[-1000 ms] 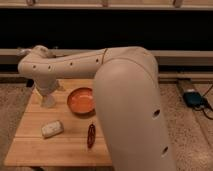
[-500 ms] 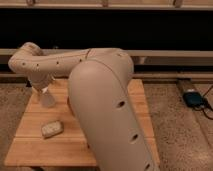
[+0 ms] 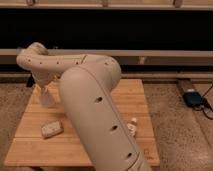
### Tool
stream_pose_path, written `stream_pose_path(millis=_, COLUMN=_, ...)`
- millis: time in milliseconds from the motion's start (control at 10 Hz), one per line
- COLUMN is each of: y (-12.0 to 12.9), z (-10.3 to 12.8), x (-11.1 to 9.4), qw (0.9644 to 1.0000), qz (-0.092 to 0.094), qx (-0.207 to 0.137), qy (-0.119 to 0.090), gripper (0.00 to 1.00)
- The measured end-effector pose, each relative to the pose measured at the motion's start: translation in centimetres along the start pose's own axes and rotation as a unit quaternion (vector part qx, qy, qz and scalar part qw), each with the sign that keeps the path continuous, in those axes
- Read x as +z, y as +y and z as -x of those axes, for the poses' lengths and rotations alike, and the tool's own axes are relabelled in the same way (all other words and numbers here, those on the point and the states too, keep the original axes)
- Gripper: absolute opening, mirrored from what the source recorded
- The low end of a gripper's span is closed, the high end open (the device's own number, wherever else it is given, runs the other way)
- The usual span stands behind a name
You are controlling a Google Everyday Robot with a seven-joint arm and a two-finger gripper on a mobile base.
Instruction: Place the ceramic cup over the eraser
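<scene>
Ceramic cup (image 3: 46, 98): small, plain white, tapered, no handle showing. It stands at the left side of the wooden table (image 3: 136, 96), just below the gripper (image 3: 41, 86).

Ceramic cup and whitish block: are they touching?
Apart. The camera view shows bare table between the ceramic cup and the whitish block nearer the front; the gripper hangs just above the cup.

One wooden table (image 3: 136, 95) is carrying three items I am seeing: a ceramic cup (image 3: 46, 98) at left rear, a whitish block (image 3: 52, 129) lying left front, and a small white bottle (image 3: 133, 126) toward right front. My claw (image 3: 43, 89) is hovering directly over the cup.
</scene>
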Motion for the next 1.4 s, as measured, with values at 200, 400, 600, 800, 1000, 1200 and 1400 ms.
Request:
stream_pose_path(millis=200, y=-0.6, z=1.4, x=1.9, qw=0.9997, qz=0.023, qx=-0.003, qy=-0.003, gripper=0.80)
stream_pose_path(millis=400, y=-0.3, z=3.0, x=2.7, qw=0.9990, qz=0.042, qx=-0.010, qy=-0.008, gripper=0.80)
stream_pose_path(millis=600, y=0.8, z=5.1, x=3.2, qw=0.9979, qz=0.057, qx=-0.028, qy=-0.015, gripper=0.80)
stream_pose_path(millis=800, y=1.1, z=5.8, x=4.2, qw=0.9973, qz=0.063, qx=-0.037, qy=-0.010, gripper=0.80)
stream_pose_path(millis=1000, y=1.5, z=5.9, x=5.3, qw=0.9971, qz=0.064, qx=-0.040, qy=0.003, gripper=0.80)
stream_pose_path(millis=1200, y=2.0, z=5.9, x=6.3, qw=0.9969, qz=0.064, qx=-0.042, qy=0.018, gripper=0.80)
stream_pose_path(millis=1400, y=2.1, z=5.5, x=7.0, qw=0.9966, qz=0.063, qx=-0.042, qy=0.031, gripper=0.78)
